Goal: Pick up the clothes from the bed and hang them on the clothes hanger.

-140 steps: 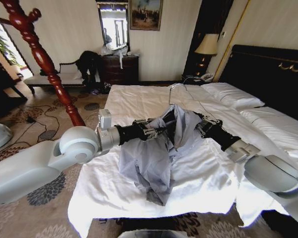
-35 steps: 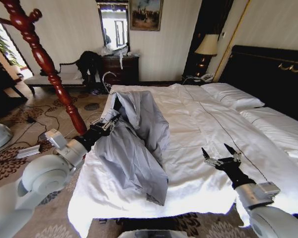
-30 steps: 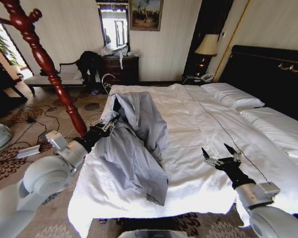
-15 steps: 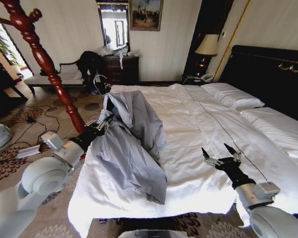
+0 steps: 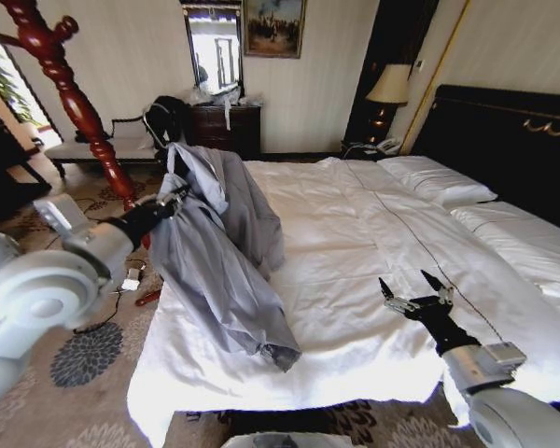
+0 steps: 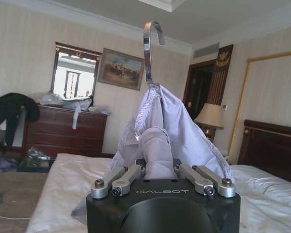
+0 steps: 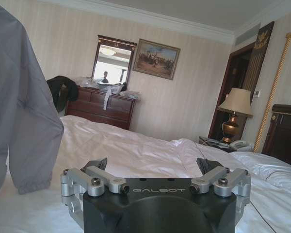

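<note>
left gripper (image 5: 173, 197): jaws clamped on shirt (image 5: 219, 252) and hanger (image 6: 152, 46); hem trailing on bed (image 5: 355, 280) | right gripper (image 5: 417, 295): jaws wide, above duvet

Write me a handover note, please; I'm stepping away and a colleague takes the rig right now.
Left gripper: shut on the shirt at its collar, holding it up at the bed's left edge, near the red-brown wooden pole.
Right gripper: open, idle above the duvet.
Shirt: draped over the hanger; the silver hook sticks out above the collar. Its lower end rests on the duvet.
Done: shirt picked up and put on the hanger.
Left: lift it clear of the bed and hang the hook up, probably on the pole.
</note>
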Controlling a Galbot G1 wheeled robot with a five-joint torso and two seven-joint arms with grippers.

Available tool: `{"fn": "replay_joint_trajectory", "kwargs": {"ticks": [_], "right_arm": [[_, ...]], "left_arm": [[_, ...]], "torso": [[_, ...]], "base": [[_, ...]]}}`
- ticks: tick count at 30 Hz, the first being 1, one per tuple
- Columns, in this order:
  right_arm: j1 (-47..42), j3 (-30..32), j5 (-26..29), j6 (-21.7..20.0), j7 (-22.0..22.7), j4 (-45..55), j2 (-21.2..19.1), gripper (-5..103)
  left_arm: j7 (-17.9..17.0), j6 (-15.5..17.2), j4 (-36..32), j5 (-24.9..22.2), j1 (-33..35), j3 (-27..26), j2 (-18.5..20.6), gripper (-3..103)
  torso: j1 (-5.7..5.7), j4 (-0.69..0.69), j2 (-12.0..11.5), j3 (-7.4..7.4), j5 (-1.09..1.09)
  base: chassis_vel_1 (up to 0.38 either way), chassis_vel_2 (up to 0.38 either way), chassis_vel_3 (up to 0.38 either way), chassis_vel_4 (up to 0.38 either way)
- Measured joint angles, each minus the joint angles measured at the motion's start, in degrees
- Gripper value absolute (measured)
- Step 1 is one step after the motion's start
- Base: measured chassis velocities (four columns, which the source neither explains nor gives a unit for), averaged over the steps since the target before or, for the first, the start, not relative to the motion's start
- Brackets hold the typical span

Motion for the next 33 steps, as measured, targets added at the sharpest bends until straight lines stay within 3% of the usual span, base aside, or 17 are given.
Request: {"fn": "replay_joint_trajectory", "kwargs": {"ticks": [8,12,23,25,30,33], "right_arm": [[0.0,0.0,0.0,0.0,0.0,0.0,0.0,100],[0.0,0.0,0.0,0.0,0.0,0.0,0.0,100],[0.0,0.0,0.0,0.0,0.0,0.0,0.0,100],[0.0,0.0,0.0,0.0,0.0,0.0,0.0,100],[0.0,0.0,0.0,0.0,0.0,0.0,0.0,100],[0.0,0.0,0.0,0.0,0.0,0.0,0.0,100]], "left_arm": [[-0.7,2.7,4.5,-2.7,-6.4,1.6,2.9,19],[-3.0,6.1,11.3,-6.9,-18.9,7.5,4.1,19],[-3.5,10.2,18.7,-11.7,-30.7,11.3,5.7,19],[-3.5,10.8,20.0,-11.9,-33.7,13.5,5.5,19],[-4.6,12.6,25.9,-12.7,-49.1,27.1,1.1,19],[-5.0,12.9,27.7,-12.7,-53.1,30.2,-0.5,19]], "torso": [[0.00,0.01,0.0,0.00,-0.01],[0.00,-0.02,0.0,0.00,-0.01],[0.00,0.01,0.0,0.00,-0.01],[0.00,0.03,0.0,0.00,-0.01],[0.01,-0.03,0.0,0.00,-0.02],[0.01,-0.05,0.0,0.00,0.02]], "base": [[0.000,0.000,0.000,0.000],[0.000,0.000,0.000,0.000],[0.000,0.000,0.000,0.000],[0.000,0.000,0.000,0.000],[0.000,0.000,0.000,0.000],[0.000,0.000,0.000,0.000]]}}
